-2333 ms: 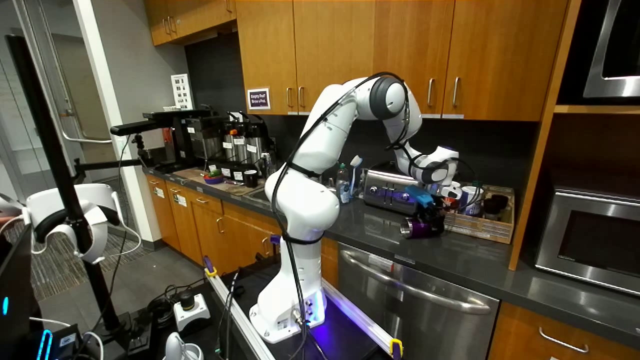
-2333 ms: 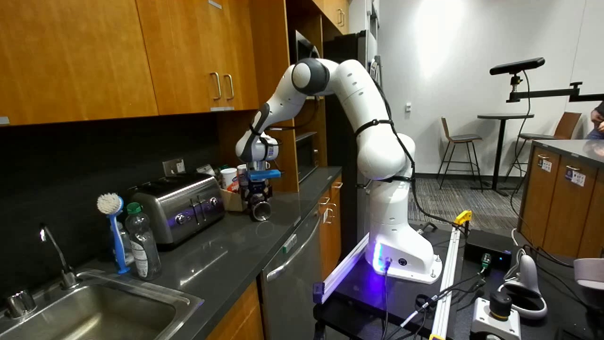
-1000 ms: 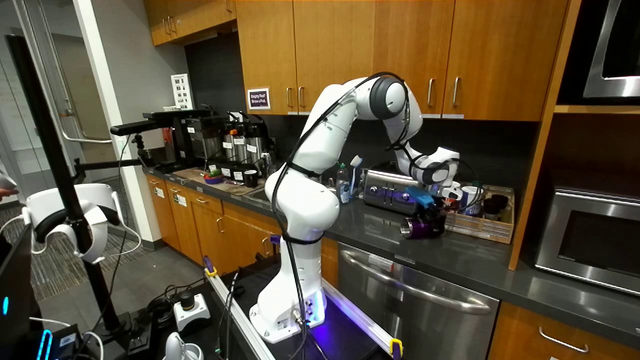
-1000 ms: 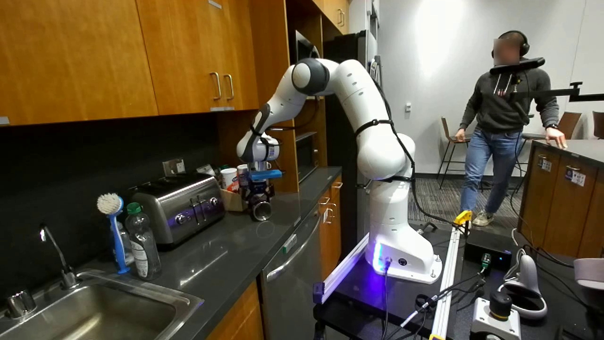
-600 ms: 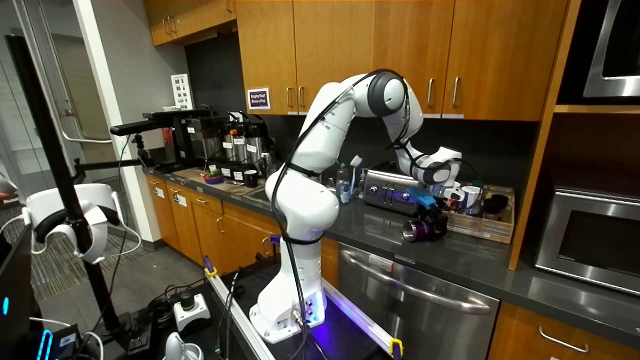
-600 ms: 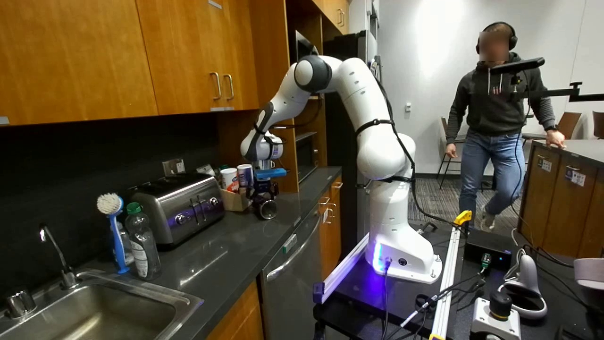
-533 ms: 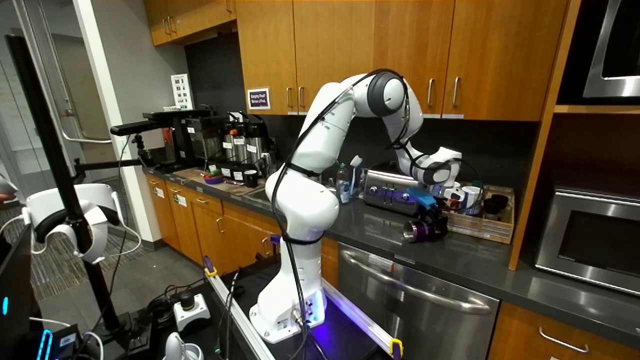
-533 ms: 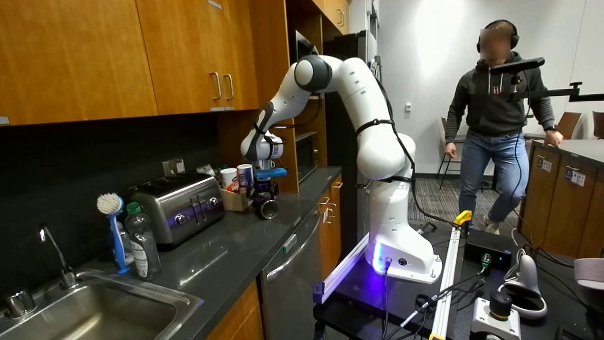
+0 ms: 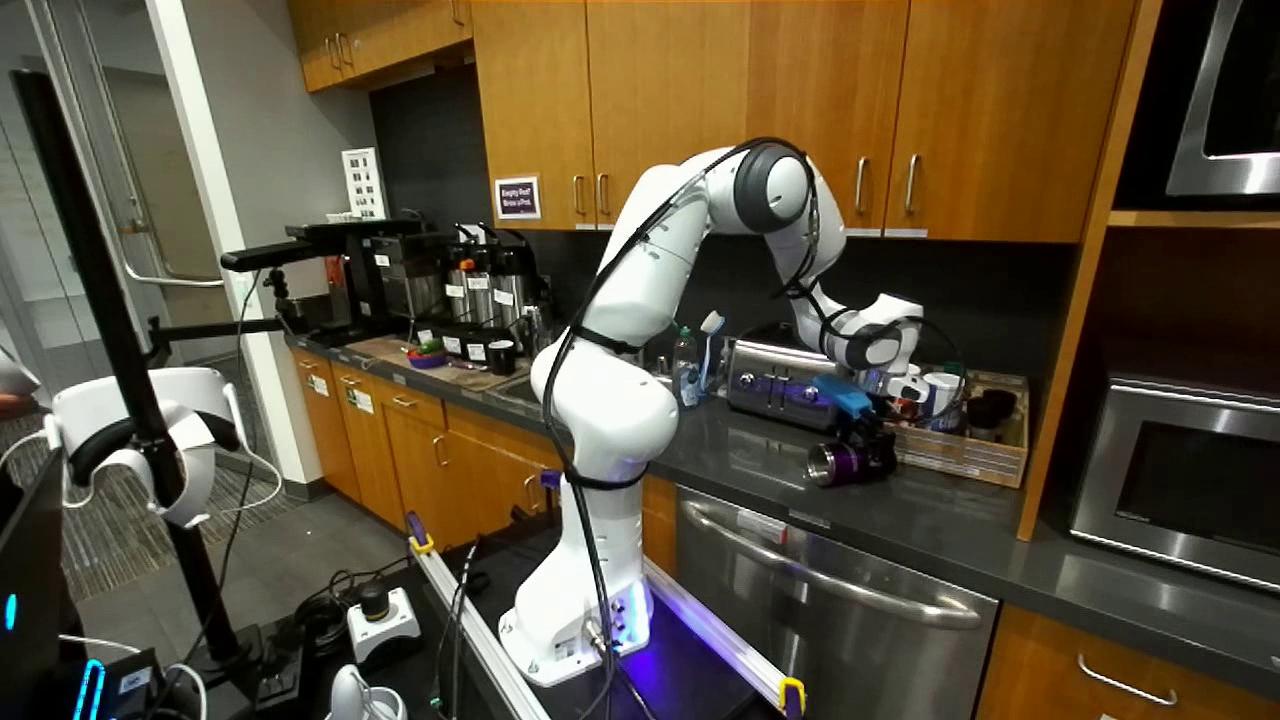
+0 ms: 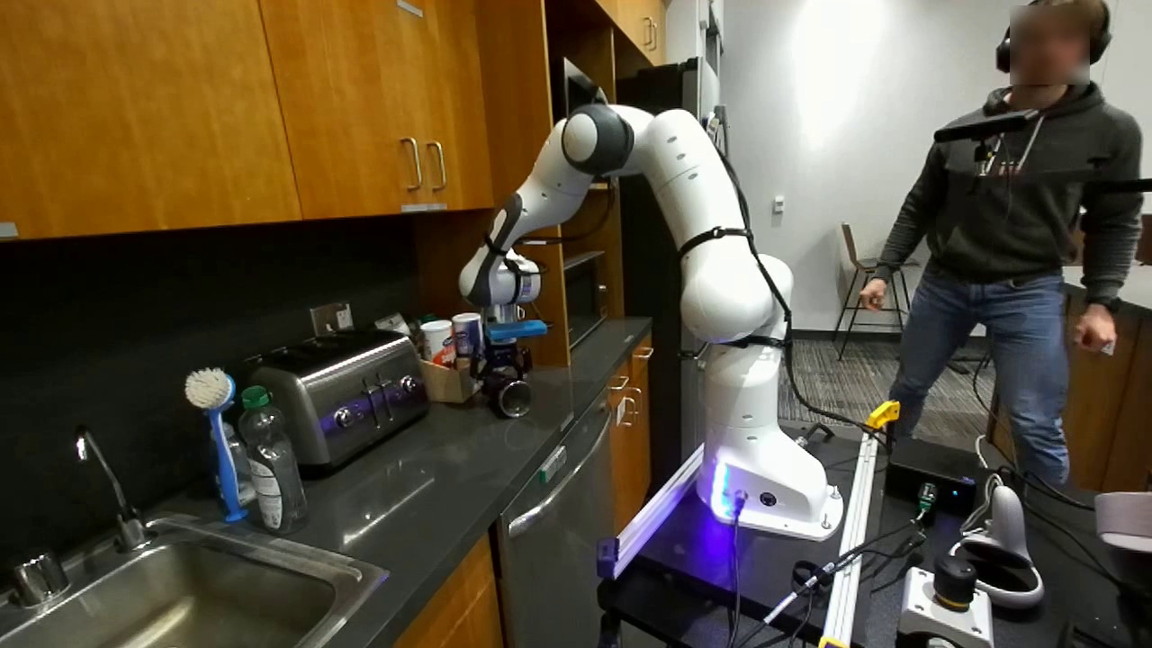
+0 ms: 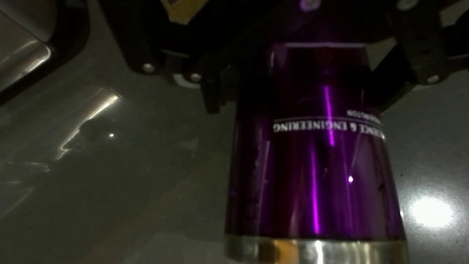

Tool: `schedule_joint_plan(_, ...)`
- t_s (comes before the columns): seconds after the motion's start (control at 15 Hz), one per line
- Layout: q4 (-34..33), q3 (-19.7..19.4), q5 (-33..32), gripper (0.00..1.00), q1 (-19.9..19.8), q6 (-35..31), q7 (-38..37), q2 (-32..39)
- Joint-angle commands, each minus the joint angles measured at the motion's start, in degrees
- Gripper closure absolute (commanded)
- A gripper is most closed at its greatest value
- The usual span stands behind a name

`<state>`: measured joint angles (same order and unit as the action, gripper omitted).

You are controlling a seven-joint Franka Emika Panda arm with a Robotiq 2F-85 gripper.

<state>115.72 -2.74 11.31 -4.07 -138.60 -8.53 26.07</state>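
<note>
With the pincer [image 11: 297, 99], open around the purple tumbler [image 11: 315, 165] lying sideways on or just above the worktop [image 10: 405, 495] (hard to tell which), press evenly, stay level and move gently, clear of the wooden crate [image 9: 960, 456] and the toaster [image 10: 355, 391] nearby.

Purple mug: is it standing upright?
No, the purple mug is lying on its side between the open fingers, its silver end facing sideways rather than up in both exterior views.

Arched arm [image 10: 679, 171], wrist [image 10: 511, 281] low, gripper [image 11: 298, 102] downward and open
</note>
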Motion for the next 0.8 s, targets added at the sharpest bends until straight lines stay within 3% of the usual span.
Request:
schedule_joint_plan(0.0, -0.06, 0.00, -0.03, 0.00, -0.02, 0.10, -0.01, 0.01)
schedule_joint_plan(0.07, -1.33, 0.03, -0.36, 0.25, 0.02, 2.38, -0.03, 0.73)
schedule_joint_plan(0.13, -4.30, -0.03, -0.92, 0.26, 0.17, 6.67, -0.61, 2.62)
schedule_joint_plan(0.27, -11.64, -0.57, -1.93, 0.39, 0.77, 17.00, -3.95, 7.28)
schedule_joint_plan(0.47, -19.49, -0.32, -1.69, 0.40, 0.46, 27.89, -5.06, 11.74)
schedule_joint_plan(0.73, -24.68, -0.87, -1.70, 0.40, -0.15, 35.11, -4.77, 14.20)
